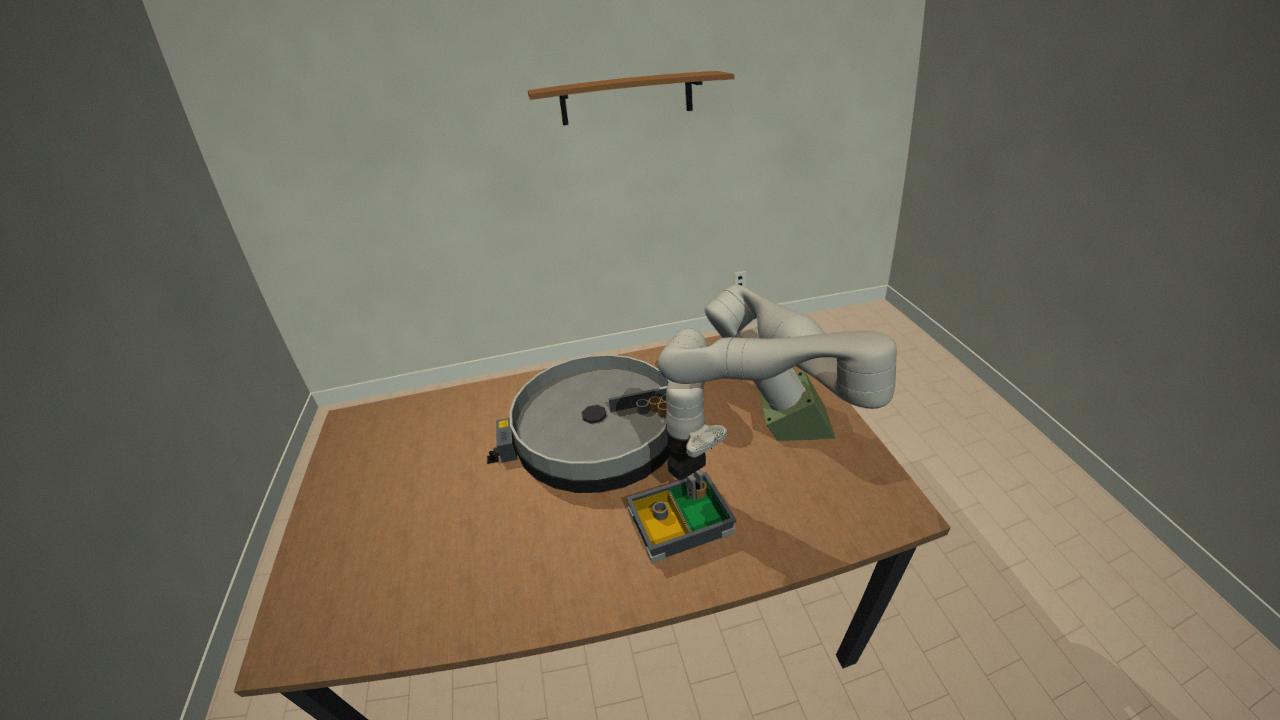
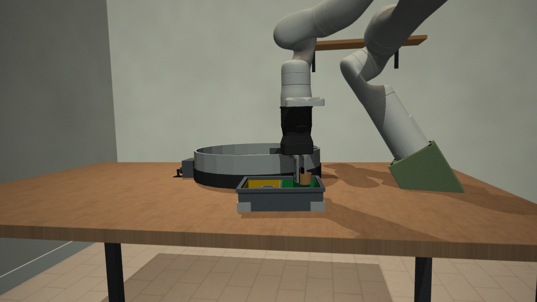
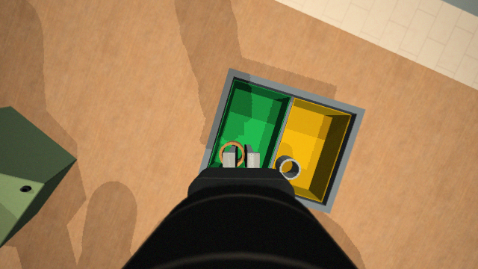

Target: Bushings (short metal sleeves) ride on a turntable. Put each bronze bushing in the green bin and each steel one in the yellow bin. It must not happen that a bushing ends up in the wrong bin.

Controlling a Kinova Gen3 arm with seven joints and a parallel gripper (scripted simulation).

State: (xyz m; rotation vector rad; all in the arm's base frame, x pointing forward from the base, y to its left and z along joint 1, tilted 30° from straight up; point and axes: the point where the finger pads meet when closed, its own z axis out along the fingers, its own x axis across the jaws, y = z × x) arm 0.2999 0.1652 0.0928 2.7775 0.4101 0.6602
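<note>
My gripper (image 1: 691, 488) (image 2: 299, 175) (image 3: 240, 152) is shut on the wall of a bronze bushing (image 2: 305, 178) (image 3: 231, 142). It holds the bushing at rim height, toward the far end of the green bin (image 1: 708, 512) (image 2: 288, 183) (image 3: 254, 112). A steel bushing (image 1: 660, 508) (image 2: 267, 186) (image 3: 299, 169) stands in the yellow bin (image 1: 660, 531) (image 2: 255, 183) (image 3: 310, 131) beside it. On the grey turntable (image 1: 572, 434) (image 2: 232, 157), a steel bushing (image 1: 642, 404) and a bronze bushing (image 1: 660, 409) sit by a dark bar at the far right, partly hidden by my arm.
Both bins sit in one grey tray (image 2: 279, 197) (image 3: 358, 112) in front of the turntable. The arm's green base block (image 1: 796, 416) (image 2: 424, 168) (image 3: 26, 157) stands to the right. A small control box (image 1: 503, 436) sits at the turntable's left side.
</note>
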